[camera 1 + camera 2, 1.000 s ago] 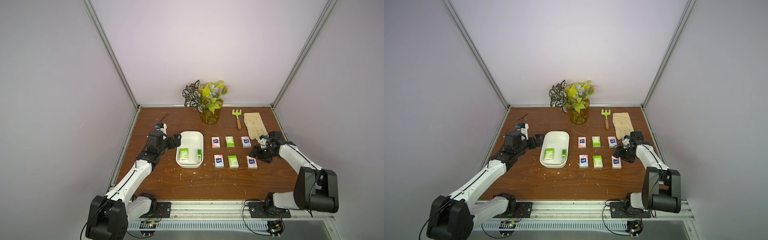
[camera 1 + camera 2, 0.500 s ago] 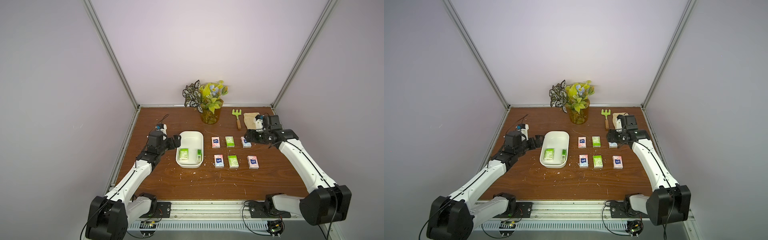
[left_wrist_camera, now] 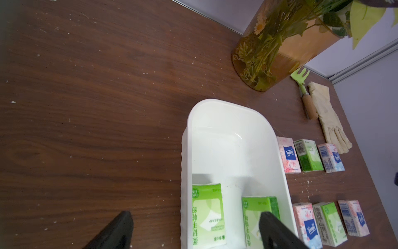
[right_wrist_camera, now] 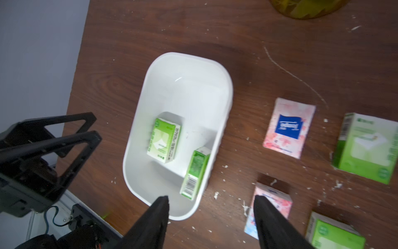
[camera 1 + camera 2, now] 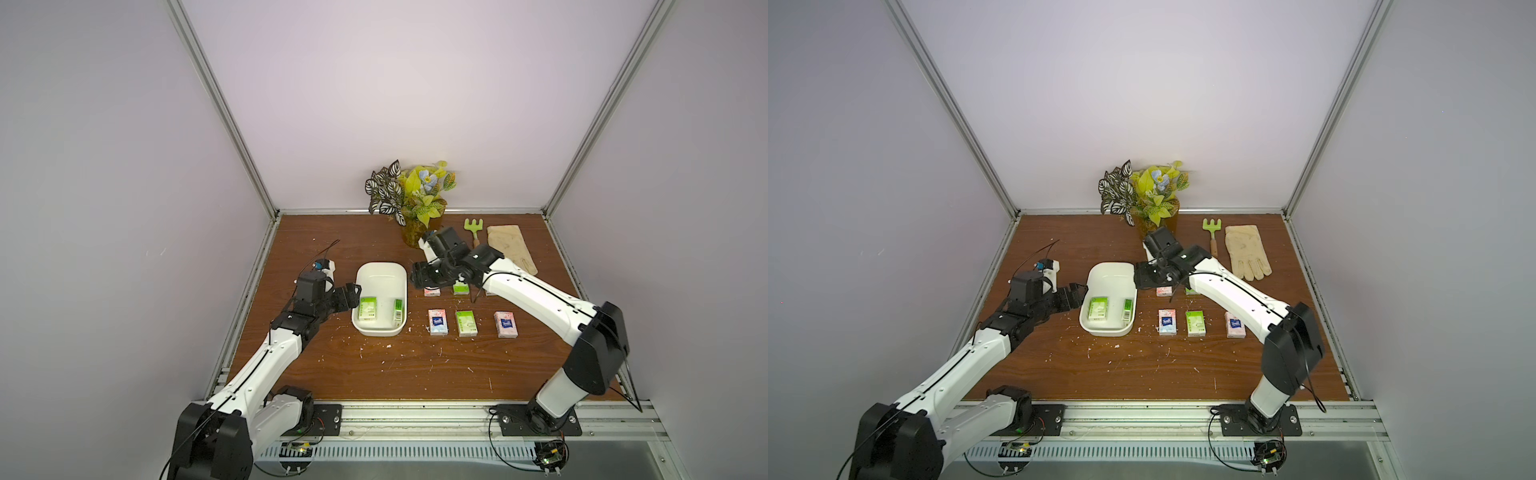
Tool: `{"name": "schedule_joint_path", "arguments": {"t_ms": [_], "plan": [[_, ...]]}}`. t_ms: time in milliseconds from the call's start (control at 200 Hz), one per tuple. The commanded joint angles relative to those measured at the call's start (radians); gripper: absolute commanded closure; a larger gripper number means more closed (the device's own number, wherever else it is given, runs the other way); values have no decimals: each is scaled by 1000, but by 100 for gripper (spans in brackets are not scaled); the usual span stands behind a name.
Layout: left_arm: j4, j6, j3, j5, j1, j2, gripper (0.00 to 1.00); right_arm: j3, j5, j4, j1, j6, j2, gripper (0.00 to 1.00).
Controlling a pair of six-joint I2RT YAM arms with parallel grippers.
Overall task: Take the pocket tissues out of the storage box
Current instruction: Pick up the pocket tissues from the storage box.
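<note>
The white storage box (image 5: 382, 267) holds two green pocket tissues: one lying flat (image 5: 368, 308), one on edge (image 5: 398, 309) against the right wall. Several more packets lie in two rows on the table to its right (image 5: 466, 323); my right arm hides part of the back row. My left gripper (image 5: 351, 293) is open at the box's left rim. In the left wrist view, one finger (image 3: 120, 228) is outside the wall and the other (image 3: 273, 228) is over the on-edge packet. My right gripper (image 5: 417, 276) hovers open by the box's far right corner, holding nothing.
A vase of plants (image 5: 415, 232) stands at the back, close behind my right wrist. A green hand rake (image 5: 473, 230) and a beige glove (image 5: 511, 245) lie at the back right. White crumbs are scattered over the wooden table (image 5: 415, 365).
My right arm has swung from the table's right side leftward over the back row of packets to the box. My left arm has stayed at the box's left rim.
</note>
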Motion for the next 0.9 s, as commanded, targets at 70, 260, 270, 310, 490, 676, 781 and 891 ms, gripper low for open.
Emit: {"name": "schedule_joint_path", "arguments": {"t_ms": [70, 260, 270, 310, 490, 676, 781, 891], "plan": [[8, -4, -37, 62, 13, 9, 15, 167, 62, -104, 90, 88, 115, 30], [67, -12, -78, 96, 13, 27, 18, 288, 66, -182, 137, 102, 237, 34], [71, -12, -80, 98, 13, 27, 18, 305, 68, -196, 139, 101, 250, 34], [86, -12, -87, 107, 13, 29, 18, 345, 77, -237, 146, 99, 284, 34], [126, -2, -111, 140, 13, 52, 23, 538, 133, -428, 169, 93, 434, 35], [159, -2, -127, 160, 13, 73, 31, 594, 158, -483, 182, 106, 492, 35], [152, 6, -126, 157, 13, 78, 35, 594, 175, -501, 186, 116, 501, 35], [152, 8, -125, 154, 13, 79, 38, 586, 191, -518, 190, 124, 498, 34]]}}
